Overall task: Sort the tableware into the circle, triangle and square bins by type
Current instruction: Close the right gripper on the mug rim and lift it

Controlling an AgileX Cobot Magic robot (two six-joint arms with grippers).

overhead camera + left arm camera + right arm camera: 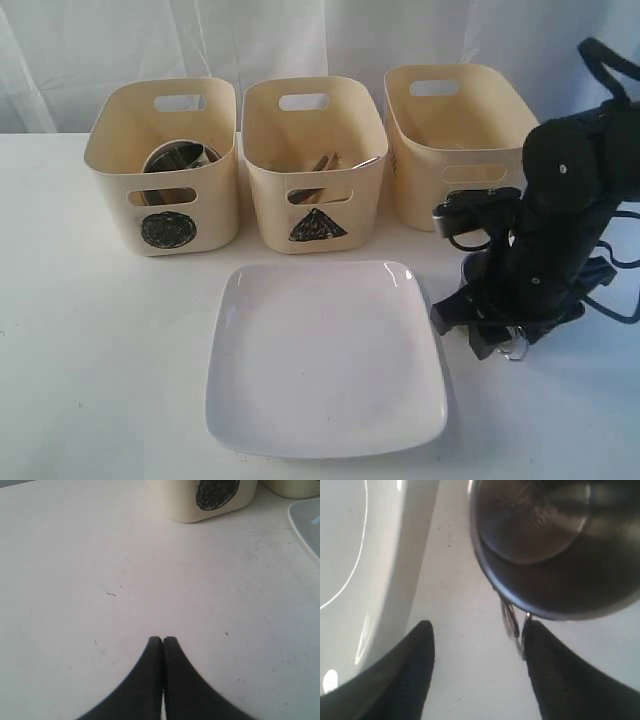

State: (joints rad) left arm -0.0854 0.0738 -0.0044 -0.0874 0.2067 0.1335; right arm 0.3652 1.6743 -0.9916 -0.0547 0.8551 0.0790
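A steel mug (555, 545) sits toward the right edge of the table (80, 350), just beside the white square plate (325, 355), which lies mid-table near the front edge. We see our right gripper (479, 626) spread wide, the mug's handle (512, 625) just beside one finger, nothing gripped. Our left gripper (163, 640) is pressed together over bare table. Three bins (315, 200) line the back.

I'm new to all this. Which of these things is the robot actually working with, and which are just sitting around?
Part of the job:
white square plate
steel mug
bowls in the circle bin
utensils in the triangle bin
third bin, its mark mostly hidden by the arm

Just there:
table
white curtain
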